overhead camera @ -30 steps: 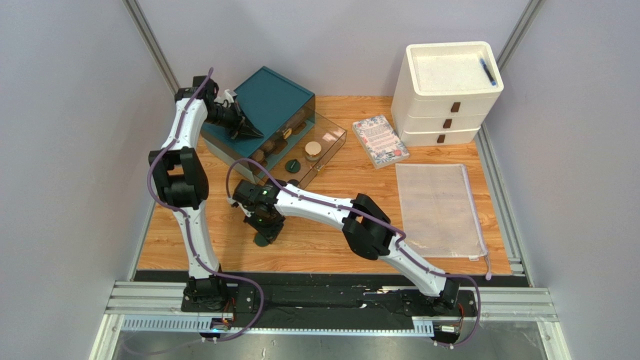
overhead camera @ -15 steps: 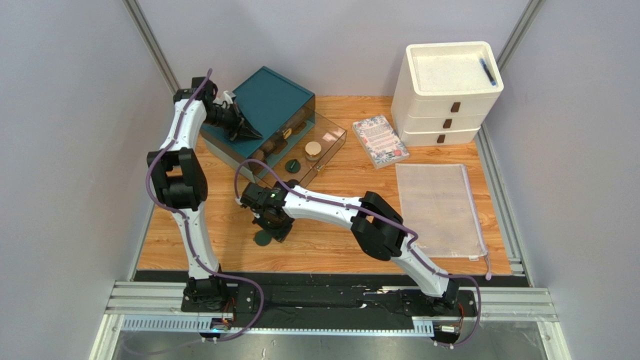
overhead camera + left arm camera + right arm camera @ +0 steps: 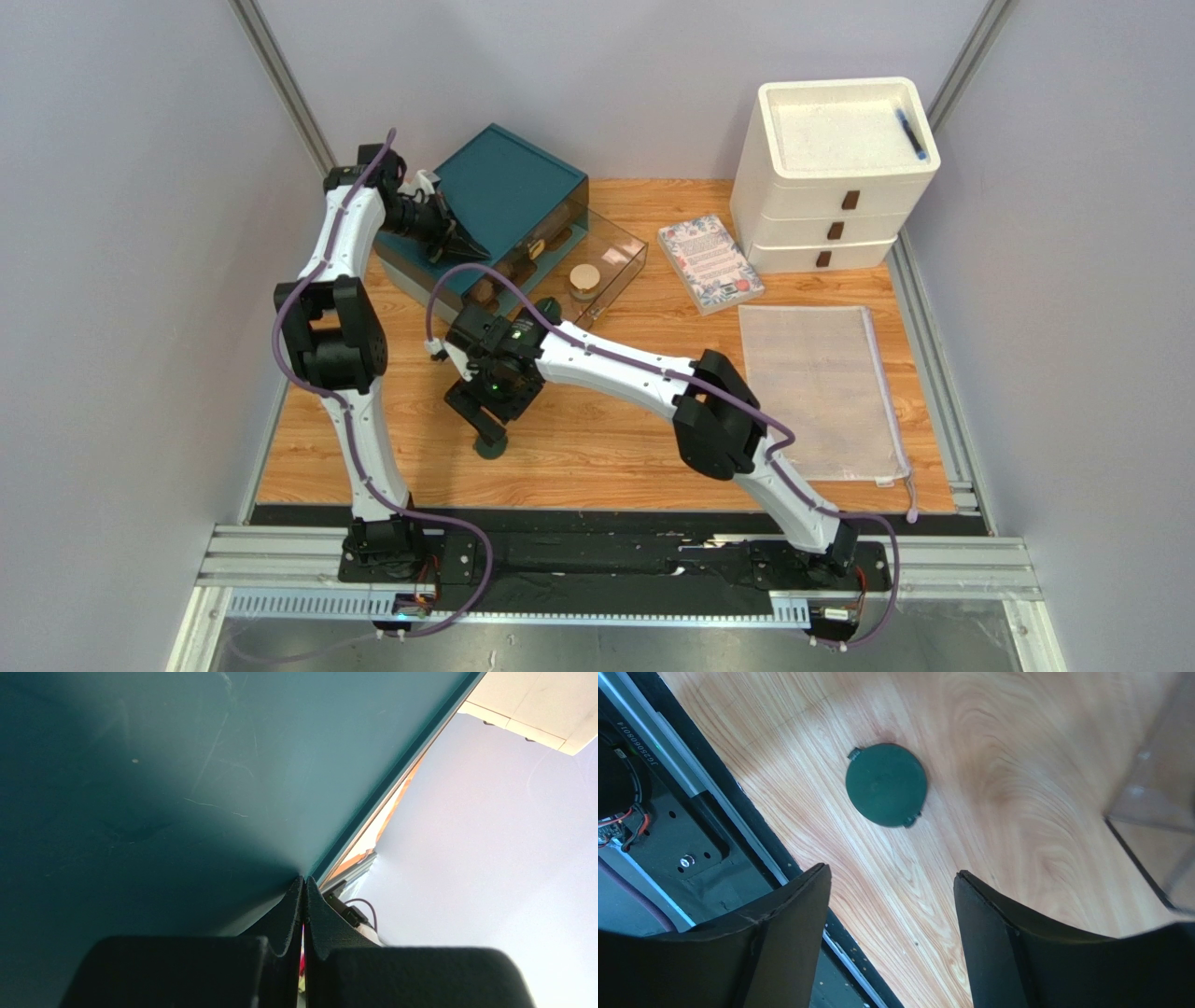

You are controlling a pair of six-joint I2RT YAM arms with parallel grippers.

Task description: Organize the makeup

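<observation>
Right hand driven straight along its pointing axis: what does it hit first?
Probably the dark green compact, lying flat on the wooden table ahead of the open right hand. Depth is unclear; it could touch bare wood just short of it.

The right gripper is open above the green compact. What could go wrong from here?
The flat green compact lies near the table edge; the right gripper could push it off instead of gripping it. The left gripper holds the teal lid only by its rim; a slip might drop it.
</observation>
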